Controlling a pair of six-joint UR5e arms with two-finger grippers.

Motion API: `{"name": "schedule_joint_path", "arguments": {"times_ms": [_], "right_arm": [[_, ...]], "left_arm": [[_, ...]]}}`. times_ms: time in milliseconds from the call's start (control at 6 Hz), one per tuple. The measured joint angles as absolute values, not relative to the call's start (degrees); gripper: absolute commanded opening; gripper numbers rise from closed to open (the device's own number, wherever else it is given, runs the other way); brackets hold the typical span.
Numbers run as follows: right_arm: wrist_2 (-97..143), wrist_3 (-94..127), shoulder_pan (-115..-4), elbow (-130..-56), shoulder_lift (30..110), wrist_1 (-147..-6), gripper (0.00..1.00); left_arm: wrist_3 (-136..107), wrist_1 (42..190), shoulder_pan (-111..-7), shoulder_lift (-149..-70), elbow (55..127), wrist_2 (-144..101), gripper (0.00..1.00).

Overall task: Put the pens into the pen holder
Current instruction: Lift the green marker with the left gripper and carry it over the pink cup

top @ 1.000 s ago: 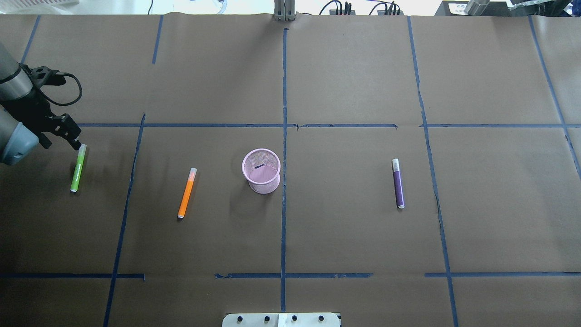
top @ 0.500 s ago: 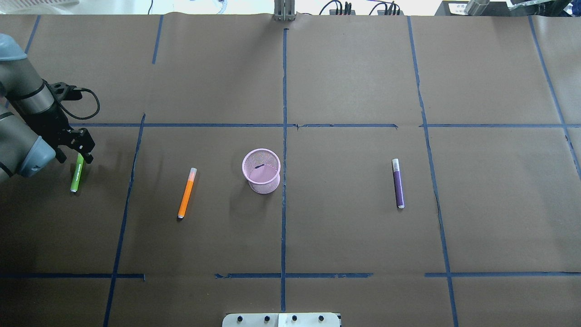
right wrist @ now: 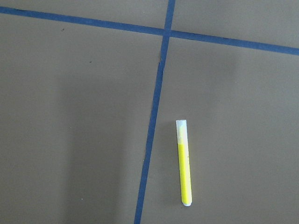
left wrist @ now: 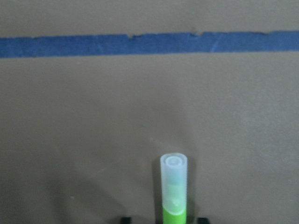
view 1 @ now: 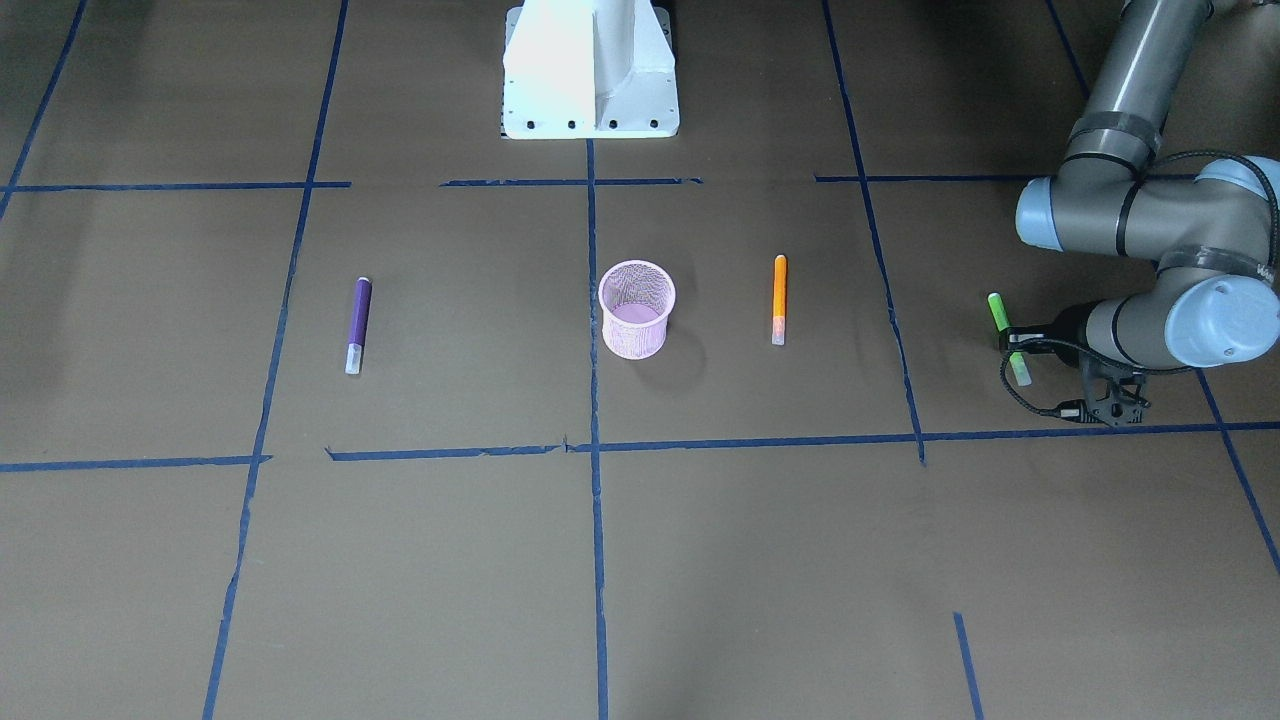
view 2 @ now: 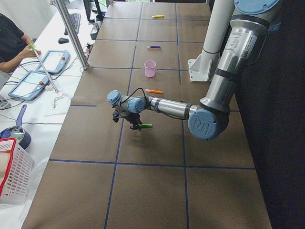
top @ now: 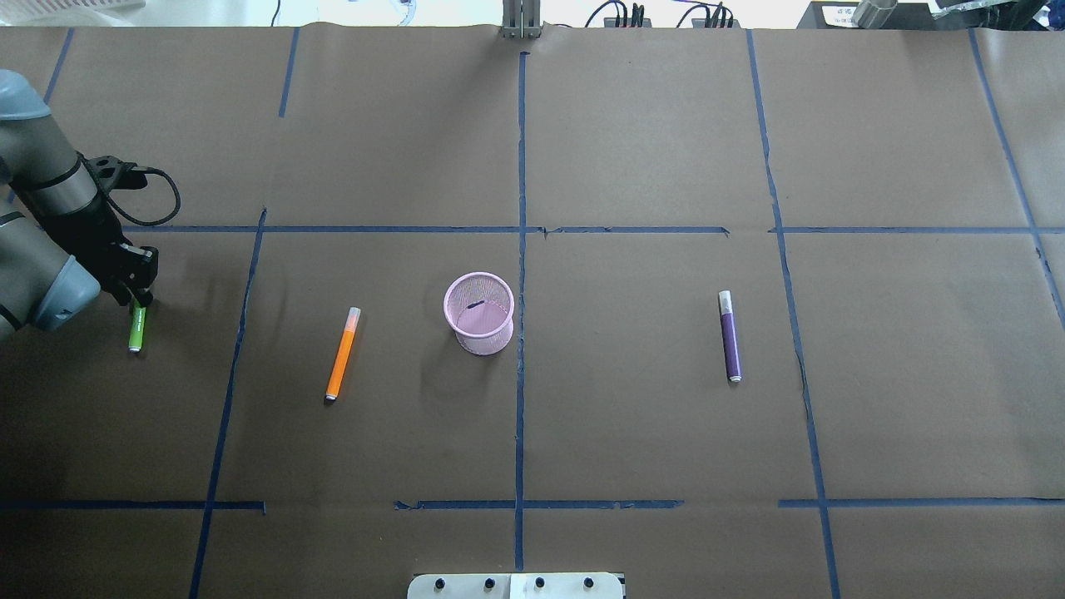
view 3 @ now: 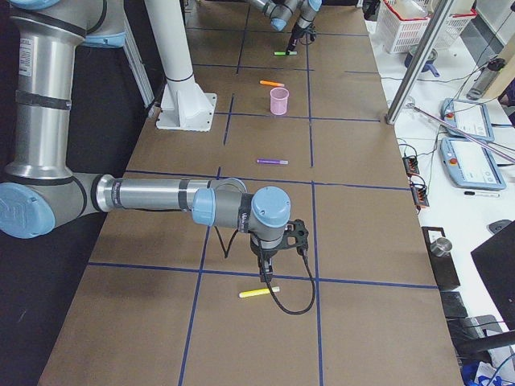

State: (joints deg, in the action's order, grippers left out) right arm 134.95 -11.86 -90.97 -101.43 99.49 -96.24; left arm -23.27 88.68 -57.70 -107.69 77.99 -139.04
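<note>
Left gripper point(top: 137, 295) low over green pen point(top: 135, 329) nr table's left edge, jaws apart astride cap end, not pinching. Prob. light, stiff, slick: grab mid-barrel. Then orange pen point(top: 342, 353), upright pink holder point(top: 479, 320), purple pen point(top: 730, 337), well apart, open room btwn. Right gripper point(view 3: 268, 265): jaws can't tell.

Brown paper point(top: 649, 150) covers the table, and blue tape lines point(top: 521, 166) divide it into rectangles. Black cable plugs point(top: 620, 15) sit along its far edge. In the exterior left view an aluminium post point(view 2: 71, 33) stands at the table's edge. Beside it runs a white side bench, where a seated person in a dark top point(view 2: 9, 40) is near two tablet-like pendants point(view 2: 55, 61) point(view 2: 29, 85). A keyboard point(view 2: 75, 21) and a mouse point(view 2: 63, 40) lie farther along the bench. A white basket with a red rim point(view 2: 12, 171) stands nearest the camera.
</note>
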Motion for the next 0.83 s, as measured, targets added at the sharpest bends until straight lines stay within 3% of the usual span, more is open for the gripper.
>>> {"name": "schedule_joint_path", "arguments": {"times_ms": [333, 833], "right_arm": [[135.0, -11.9, -91.0, -101.4, 99.5, -96.2, 1.00], [135.0, -11.9, -91.0, -101.7, 99.5, -96.2, 1.00]], "left_arm": [[-23.3, 88.7, -57.8, -108.1, 79.3, -138.9, 0.00], [-23.3, 88.4, -58.0, -110.1, 93.6, -138.7, 0.00]]}}
